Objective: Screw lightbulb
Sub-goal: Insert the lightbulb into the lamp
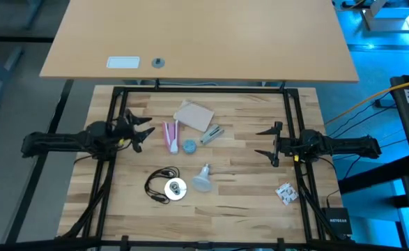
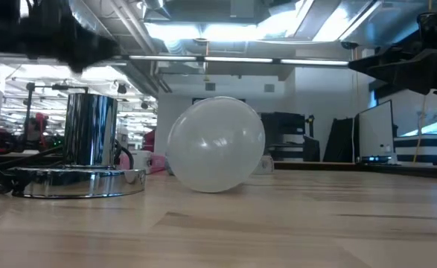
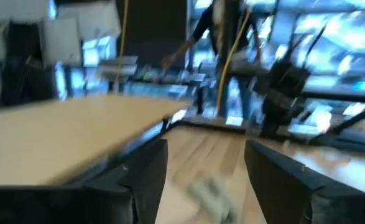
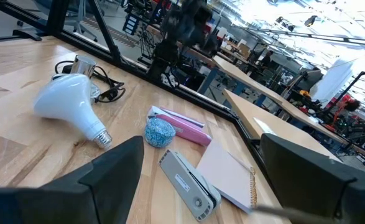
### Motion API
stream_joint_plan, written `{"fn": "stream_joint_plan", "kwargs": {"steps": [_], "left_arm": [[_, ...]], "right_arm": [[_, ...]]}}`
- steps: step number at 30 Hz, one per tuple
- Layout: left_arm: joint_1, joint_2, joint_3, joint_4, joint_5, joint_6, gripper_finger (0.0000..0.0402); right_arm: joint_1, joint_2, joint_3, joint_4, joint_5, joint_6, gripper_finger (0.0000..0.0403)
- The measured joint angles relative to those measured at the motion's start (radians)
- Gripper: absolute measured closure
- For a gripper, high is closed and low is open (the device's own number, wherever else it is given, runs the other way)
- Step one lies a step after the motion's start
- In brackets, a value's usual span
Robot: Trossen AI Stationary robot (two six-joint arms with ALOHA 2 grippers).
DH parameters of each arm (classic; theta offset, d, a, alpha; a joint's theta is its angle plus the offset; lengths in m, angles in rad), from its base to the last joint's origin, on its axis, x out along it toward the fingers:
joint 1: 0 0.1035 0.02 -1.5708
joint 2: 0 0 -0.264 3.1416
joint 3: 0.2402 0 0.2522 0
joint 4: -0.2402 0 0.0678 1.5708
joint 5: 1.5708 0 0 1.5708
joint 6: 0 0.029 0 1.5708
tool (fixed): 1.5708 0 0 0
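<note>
The lightbulb (image 1: 203, 179) lies on its side on the wooden table (image 1: 246, 202), near the middle front, its dome and screw base resting on the wood and the base pointing toward the far edge. It fills the middle of the low view (image 2: 215, 145) and shows in the right wrist view (image 4: 70, 106). Just left of it stands a chrome socket disc (image 1: 175, 188) with a black cord (image 1: 154, 187). My left gripper (image 1: 145, 131) is open at the table's left side, far from the bulb. My right gripper (image 1: 267, 141) is open at the right side.
Behind the bulb lie a light-blue round cap (image 1: 189, 146), a pink item (image 1: 170, 136), a grey oblong tool (image 1: 211, 134) and a tan notepad (image 1: 194, 115). A small white crumpled piece (image 1: 286, 192) sits near the front right. A black frame (image 1: 204, 90) borders the table.
</note>
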State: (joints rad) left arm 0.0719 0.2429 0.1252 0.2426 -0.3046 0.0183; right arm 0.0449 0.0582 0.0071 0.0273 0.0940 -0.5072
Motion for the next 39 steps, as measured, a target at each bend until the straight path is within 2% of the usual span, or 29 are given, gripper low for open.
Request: {"fn": "stream_joint_plan", "kwargs": {"steps": [2, 7, 10, 13, 19, 26, 32, 39], "left_arm": [[0.000, 0.033, 0.069, -0.019, 0.039, 0.008, 0.0197], [0.000, 0.175, 0.276, -0.284, 0.138, -0.003, 0.0199], [0.000, 0.288, 0.379, -0.370, 0.182, -0.006, 0.0199], [0.000, 0.396, 0.459, -0.373, 0.239, -0.045, 0.0199], [-0.008, 0.600, 0.574, -0.384, 0.328, -0.225, 0.0199], [-0.045, 0.868, 0.655, -0.392, 0.332, -0.489, 0.0199], [-0.080, 1.090, 0.786, -0.383, 0.332, -0.543, 0.0199], [-0.081, 1.315, 0.955, -0.385, 0.363, -0.748, 0.0199]], "right_arm": [[0.000, 0.000, 0.000, 0.000, 0.000, 0.000, 0.0075], [0.000, 0.000, 0.000, 0.000, 0.000, 0.000, 0.0075], [0.000, 0.000, 0.000, 0.000, 0.000, 0.000, 0.0075], [0.000, 0.000, 0.000, 0.000, 0.000, 0.000, 0.0075], [0.000, 0.000, 0.000, 0.000, 0.000, 0.000, 0.0075], [0.000, 0.000, 0.000, 0.000, 0.000, 0.000, 0.0075], [0.000, 0.000, 0.000, 0.000, 0.000, 0.000, 0.0075], [0.000, 0.000, 0.000, 0.000, 0.000, 0.000, 0.0075]]}}
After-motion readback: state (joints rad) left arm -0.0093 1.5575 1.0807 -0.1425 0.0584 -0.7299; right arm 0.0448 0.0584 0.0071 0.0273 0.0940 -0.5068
